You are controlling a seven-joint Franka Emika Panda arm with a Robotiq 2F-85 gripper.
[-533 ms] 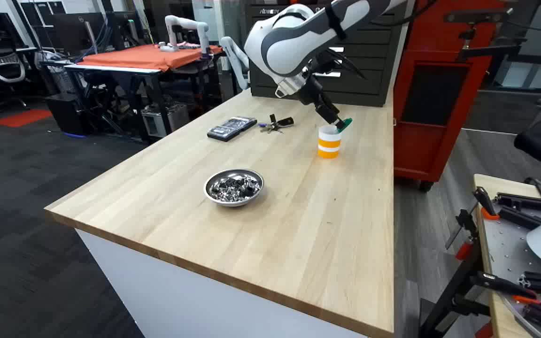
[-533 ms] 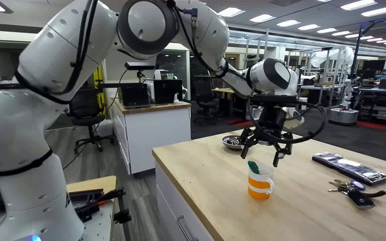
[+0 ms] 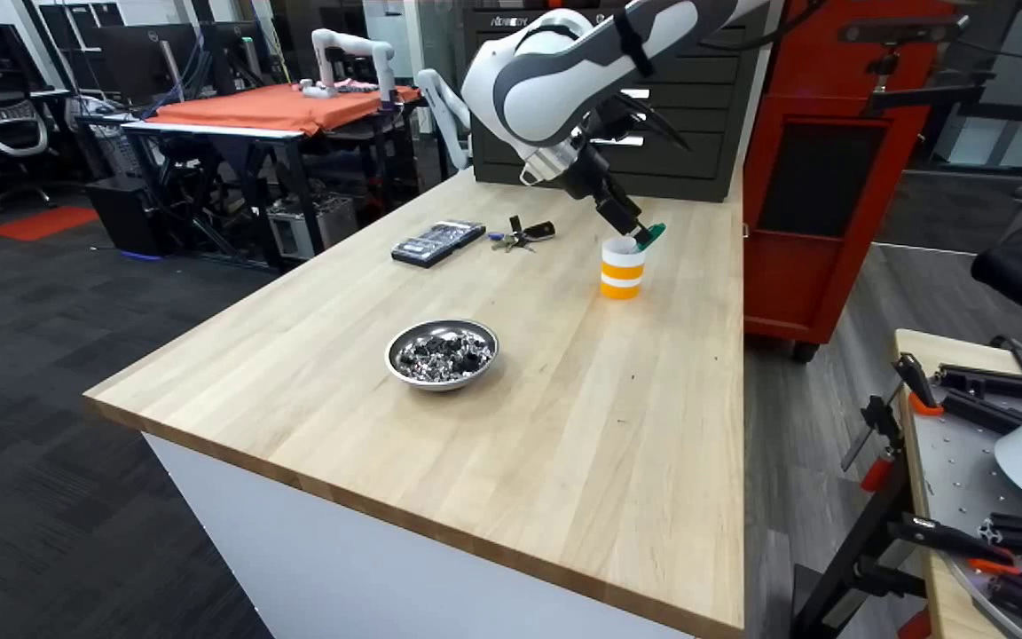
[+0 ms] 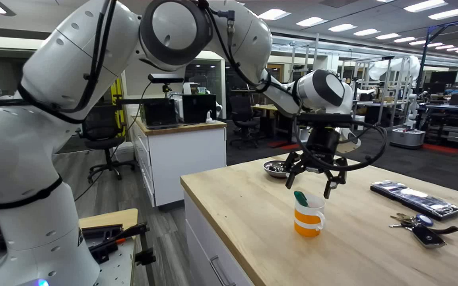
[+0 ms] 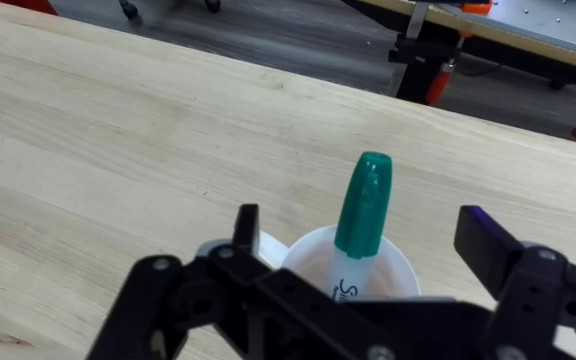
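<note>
My gripper (image 4: 308,187) hangs above the wooden table, jaws wide apart, with nothing gripped. Below it stands an upright white mug with orange bands (image 4: 306,227), its handle turned to one side. A marker with a green cap (image 5: 365,210) leans inside the mug, cap end up and sticking out over the rim. In the wrist view the cap appears between the two black fingers (image 5: 485,250), touching neither. The gripper's linkage hides the near part of the mug (image 5: 308,255) and the marker's lower end. Both exterior views show the marker (image 3: 653,234) tilted against the rim.
On the table (image 3: 555,426) sit a metal bowl (image 3: 440,385) of small shiny and dark pieces, a flat dark case (image 4: 416,200) with a clear top, and a bunch of keys (image 4: 427,235). A dark drawer chest (image 3: 688,164) stands at the table's far end, beside a red cabinet (image 3: 821,293).
</note>
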